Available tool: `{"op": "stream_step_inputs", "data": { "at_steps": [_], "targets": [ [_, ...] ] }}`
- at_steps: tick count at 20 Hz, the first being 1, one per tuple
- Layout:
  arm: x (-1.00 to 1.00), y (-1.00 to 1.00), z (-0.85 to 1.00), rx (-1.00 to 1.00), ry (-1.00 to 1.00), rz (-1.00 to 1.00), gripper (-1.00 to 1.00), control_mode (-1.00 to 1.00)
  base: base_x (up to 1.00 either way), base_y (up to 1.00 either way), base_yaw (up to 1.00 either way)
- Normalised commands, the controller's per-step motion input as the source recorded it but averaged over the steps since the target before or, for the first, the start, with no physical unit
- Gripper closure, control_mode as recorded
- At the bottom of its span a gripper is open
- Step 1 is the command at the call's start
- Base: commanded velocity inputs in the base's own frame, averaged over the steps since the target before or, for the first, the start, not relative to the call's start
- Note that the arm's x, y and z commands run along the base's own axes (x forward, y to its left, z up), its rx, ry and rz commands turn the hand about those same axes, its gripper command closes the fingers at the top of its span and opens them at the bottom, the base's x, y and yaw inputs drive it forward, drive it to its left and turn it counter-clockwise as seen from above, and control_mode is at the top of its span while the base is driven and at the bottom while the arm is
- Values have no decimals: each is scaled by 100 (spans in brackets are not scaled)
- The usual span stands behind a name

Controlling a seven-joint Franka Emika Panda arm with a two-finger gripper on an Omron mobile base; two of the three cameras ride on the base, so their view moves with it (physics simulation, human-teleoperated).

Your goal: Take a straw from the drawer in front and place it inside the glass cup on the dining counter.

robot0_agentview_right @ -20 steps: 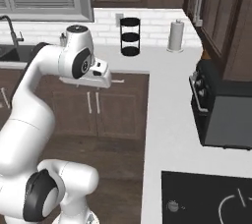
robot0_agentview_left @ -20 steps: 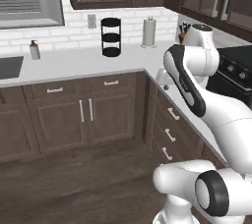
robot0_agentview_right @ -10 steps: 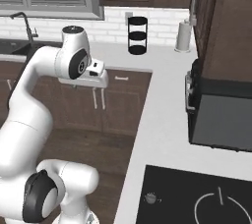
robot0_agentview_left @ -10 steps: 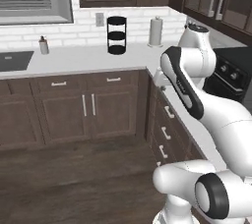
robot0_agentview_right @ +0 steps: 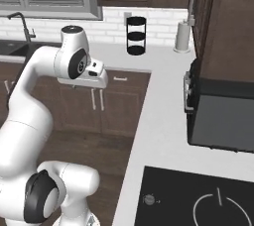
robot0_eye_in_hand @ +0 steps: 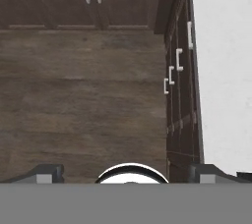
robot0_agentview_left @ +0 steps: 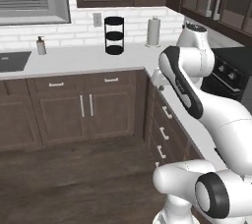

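Observation:
My gripper (robot0_eye_in_hand: 130,171) hangs open above the wooden floor and points straight down, its two dark fingertips (robot0_eye_in_hand: 49,171) far apart with nothing between them. In the right base view the gripper (robot0_agentview_right: 82,85) sits in front of the lower cabinets. A stack of closed dark-brown drawers (robot0_agentview_left: 166,120) with silver bar handles runs under the right-hand counter, and the same drawers (robot0_eye_in_hand: 178,66) lie to the right of the fingers. I cannot tell which is the task's drawer. The straw is hidden. The glass cup and the dining counter are out of view.
The white L-shaped counter (robot0_agentview_left: 88,58) carries a black three-tier stand (robot0_agentview_left: 114,35), a paper towel roll (robot0_agentview_left: 153,31) and a soap bottle (robot0_agentview_left: 41,46) beside the sink (robot0_agentview_left: 12,62). A dark oven (robot0_agentview_right: 223,116) and a cooktop (robot0_agentview_right: 198,200) stand to the right. Open floor (robot0_agentview_left: 74,174) lies to the left.
The whole picture has shifted a little in both base views, so the base has moved. The arm keeps its pose and the gripper stays open.

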Motion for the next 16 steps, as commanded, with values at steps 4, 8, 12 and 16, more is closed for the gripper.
{"op": "stream_step_inputs", "data": {
  "at_steps": [4, 8, 12, 16],
  "targets": [
    [0, 0, 0, 0, 0, 0, -100, 100, 20, 0, -12],
    [0, 0, 0, 0, 0, 0, -100, 100, 30, 2, -13],
    [0, 0, 0, 0, 0, 0, -100, 100, 36, 10, -14],
    [0, 0, 0, 0, 0, 0, -100, 100, 26, 19, -13]
  ]
}}
